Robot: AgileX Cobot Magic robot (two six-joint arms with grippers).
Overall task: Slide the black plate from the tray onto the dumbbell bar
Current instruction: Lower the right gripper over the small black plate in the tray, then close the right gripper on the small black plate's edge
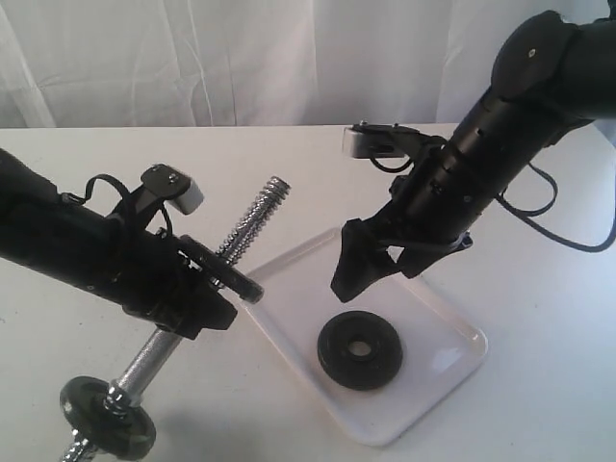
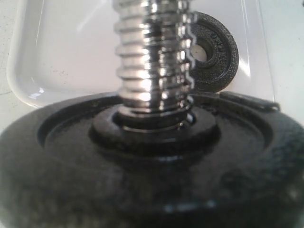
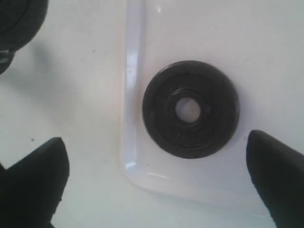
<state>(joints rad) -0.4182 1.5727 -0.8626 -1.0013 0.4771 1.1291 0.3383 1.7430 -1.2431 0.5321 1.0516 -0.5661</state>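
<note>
Clearance around the black plate (image 1: 361,349): it lies flat on the tray (image 1: 445,339) with bare floor on every side, the low rim nearest on the left arm's side. The right gripper (image 1: 377,272) hangs above, jaws spread wider than the plate. The dumbbell bar (image 1: 252,223), clamped tilted in the left gripper (image 1: 197,289), rises beside the tray's left edge. Its thread is bare above a mounted disc (image 2: 152,180).

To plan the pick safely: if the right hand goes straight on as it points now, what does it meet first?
Probably the black plate lying in the tray; the open right hand points down at it. Depth is unclear.
</note>
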